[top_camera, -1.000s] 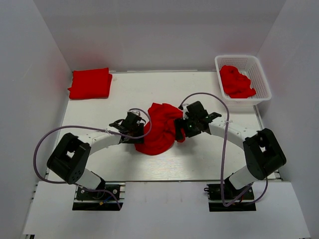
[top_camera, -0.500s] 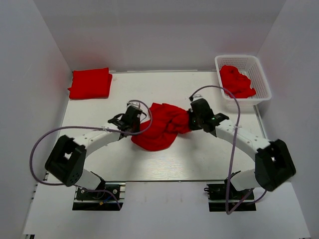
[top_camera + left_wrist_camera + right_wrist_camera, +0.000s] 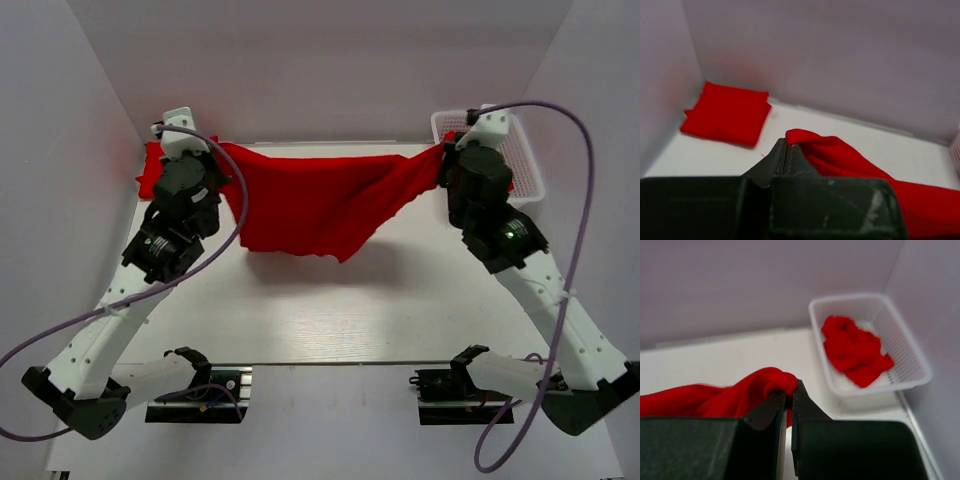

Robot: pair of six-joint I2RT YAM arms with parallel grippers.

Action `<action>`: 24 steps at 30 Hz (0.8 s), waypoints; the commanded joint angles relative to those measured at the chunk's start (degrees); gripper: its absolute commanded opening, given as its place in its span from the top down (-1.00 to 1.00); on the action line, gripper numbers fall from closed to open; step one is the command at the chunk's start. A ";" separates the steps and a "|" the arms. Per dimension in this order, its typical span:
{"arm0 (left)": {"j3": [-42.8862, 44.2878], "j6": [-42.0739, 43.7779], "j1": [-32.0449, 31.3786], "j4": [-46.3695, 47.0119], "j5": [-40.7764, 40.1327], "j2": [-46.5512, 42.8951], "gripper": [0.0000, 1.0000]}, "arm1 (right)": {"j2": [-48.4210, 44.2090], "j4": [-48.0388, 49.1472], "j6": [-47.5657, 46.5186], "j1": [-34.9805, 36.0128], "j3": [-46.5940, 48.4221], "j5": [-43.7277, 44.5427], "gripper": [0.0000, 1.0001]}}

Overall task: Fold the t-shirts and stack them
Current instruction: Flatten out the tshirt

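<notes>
A red t-shirt (image 3: 310,200) hangs stretched in the air between both arms, high above the table, its lower edge drooping to a point. My left gripper (image 3: 222,150) is shut on its left corner; in the left wrist view the jaws (image 3: 787,148) pinch the cloth (image 3: 840,155). My right gripper (image 3: 445,150) is shut on the right corner, the fabric (image 3: 760,385) bunched between its fingers (image 3: 789,390). A folded red t-shirt (image 3: 150,170) lies at the back left, partly hidden by the left arm, and shows as a flat square (image 3: 725,112) in the left wrist view.
A white lattice basket (image 3: 525,160) stands at the back right with a crumpled red t-shirt (image 3: 855,350) inside. White walls close in the table on three sides. The arm bases sit at the near edge.
Both grippers closed on the crumpled t-shirt at the table's middle, then rose and spread apart toward the back corners, lifting and stretching it out in the air.
</notes>
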 commanded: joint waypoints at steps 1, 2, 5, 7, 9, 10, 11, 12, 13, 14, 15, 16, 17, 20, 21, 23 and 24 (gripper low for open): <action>3.23 9.10 0.40 2.69 -9.46 -3.52 1.00 | -5.56 6.86 -9.78 -0.28 5.62 11.29 1.00; 4.02 10.94 0.40 4.96 -10.34 -4.75 1.00 | -6.28 9.57 -13.03 -0.45 6.50 11.91 1.00; 5.42 16.75 0.40 8.40 -10.96 -9.58 1.00 | -10.14 13.45 -19.11 -0.19 7.90 11.92 1.00; 7.88 19.30 0.40 8.94 -10.35 -11.52 1.00 | -12.25 13.29 -20.09 -0.19 9.75 10.94 1.00; 11.29 19.93 0.40 8.33 -8.51 -13.37 1.00 | -14.62 12.06 -21.06 -0.19 12.04 8.76 1.00; 12.36 20.62 0.40 8.32 -7.81 -13.89 1.00 | -15.16 10.32 -21.24 -0.02 13.70 8.23 1.00; 13.50 21.24 0.40 7.45 -5.62 -14.42 1.00 | -15.60 8.99 -21.33 -0.10 14.67 7.70 1.00; 15.52 21.24 0.40 6.92 -4.30 -15.30 1.00 | -17.08 7.59 -20.81 -0.02 18.25 4.30 1.00; 16.49 21.24 0.40 5.87 -3.24 -15.31 1.00 | -17.53 5.49 -20.45 -0.02 18.98 3.22 1.00; 18.24 21.24 0.40 5.86 -1.31 -16.00 1.00 | -19.19 4.07 -20.45 -0.02 21.07 -0.62 1.00; 18.96 21.24 0.40 5.08 -0.51 -16.01 1.00 | -19.73 2.67 -20.19 -0.02 21.70 -1.61 1.00; 19.66 21.77 0.40 4.46 0.10 -16.53 1.00 | -20.34 2.04 -19.58 -0.02 22.32 -3.10 1.00; 20.97 21.77 0.40 3.93 0.89 -16.54 1.00 | -21.22 0.82 -19.48 -0.10 22.59 -4.16 1.00; 22.13 21.25 0.40 2.53 2.13 -16.54 1.00 | -22.81 -0.24 -19.13 -0.11 23.03 -7.94 1.00; 22.13 21.24 0.40 2.52 2.65 -16.54 1.00 | -22.90 -0.60 -19.31 -0.02 22.86 -9.60 1.00; 22.13 20.55 0.40 1.99 3.45 -15.92 1.00 | -22.37 -1.65 -18.87 -0.02 22.42 -9.97 1.00; 22.13 20.54 0.40 1.99 3.45 -14.70 1.00 | -21.50 -2.00 -18.87 -0.10 22.07 -10.15 1.00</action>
